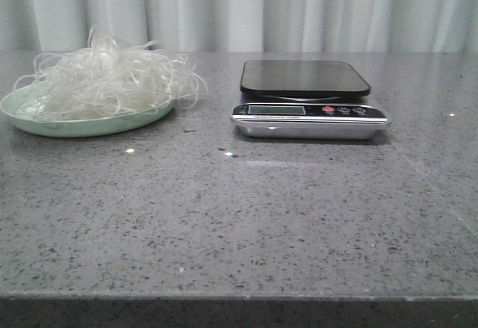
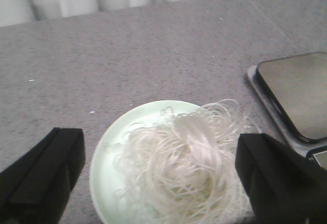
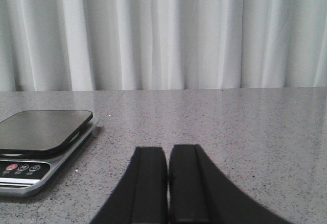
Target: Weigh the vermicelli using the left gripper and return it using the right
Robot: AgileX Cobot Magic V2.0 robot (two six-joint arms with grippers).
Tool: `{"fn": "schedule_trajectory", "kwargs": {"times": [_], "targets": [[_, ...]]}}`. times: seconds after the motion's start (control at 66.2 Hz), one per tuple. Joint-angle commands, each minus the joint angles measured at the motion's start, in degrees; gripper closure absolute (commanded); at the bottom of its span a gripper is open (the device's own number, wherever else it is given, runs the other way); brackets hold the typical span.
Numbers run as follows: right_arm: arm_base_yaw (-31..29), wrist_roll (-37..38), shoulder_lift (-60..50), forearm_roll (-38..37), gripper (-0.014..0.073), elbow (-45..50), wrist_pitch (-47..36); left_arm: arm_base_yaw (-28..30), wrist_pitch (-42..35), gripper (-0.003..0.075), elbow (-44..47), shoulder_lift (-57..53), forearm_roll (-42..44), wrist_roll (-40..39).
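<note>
The vermicelli (image 1: 108, 81) sits heaped on a pale green plate (image 1: 45, 122), a loose tangle of thin whitish strands that spills over the plate's rim on the side toward the scale. In the left wrist view the same heap (image 2: 189, 168) lies between the two black fingers (image 2: 43, 175) of the left gripper (image 2: 163, 178), which stand spread wide, one on either side of the plate (image 2: 110, 152). Neither of them appears to touch the strands or the plate, though the one nearer the scale comes close to the outer loops.

Beyond that finger, just past the noodles, lies the kitchen scale (image 2: 294, 94), with its dark glossy platform. From the front, the scale (image 1: 306, 100) rests on the grey speckled table (image 1: 239, 223), beside the plate and apart from it, its display and small buttons facing the camera.

The right gripper (image 3: 167, 183) has its fingers (image 3: 148, 183) pressed together, only a thin seam showing between them, and holds nothing. The scale (image 3: 43, 132) lies off to one side of them, apart. A white curtain (image 3: 163, 30) hangs behind the table.
</note>
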Motion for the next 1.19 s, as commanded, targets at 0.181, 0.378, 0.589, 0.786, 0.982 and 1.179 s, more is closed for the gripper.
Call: {"fn": "schedule_trajectory", "kwargs": {"times": [0.181, 0.378, 0.589, 0.786, 0.982, 1.179], "targets": [[-0.1, -0.5, -0.9, 0.1, 0.0405, -0.4, -4.7, -2.7, 5.2, 0.0074, -13.1, 16.8, -1.3, -0.6], [-0.1, -0.5, -0.9, 0.1, 0.0405, -0.4, -4.7, -2.7, 7.9, 0.0074, -15.6, 23.0, -4.3, -0.6], [-0.1, -0.5, -0.9, 0.1, 0.0405, -0.4, -4.7, -2.7, 12.2, 0.0086, -16.7, 27.9, -4.4, -0.6], [-0.1, -0.5, -0.9, 0.1, 0.0405, -0.4, -4.7, -2.7, 16.4, 0.0398, -18.0, 29.5, -3.9, -0.6], [-0.1, -0.5, -0.9, 0.1, 0.0405, -0.4, -4.7, -2.7, 19.2, 0.0559, -22.5, 28.5, -3.8, -0.5], [-0.1, -0.5, -0.9, 0.1, 0.0405, -0.4, -4.7, -5.5, 23.1, 0.0592, -35.6, 27.5, -4.6, -0.5]]}}
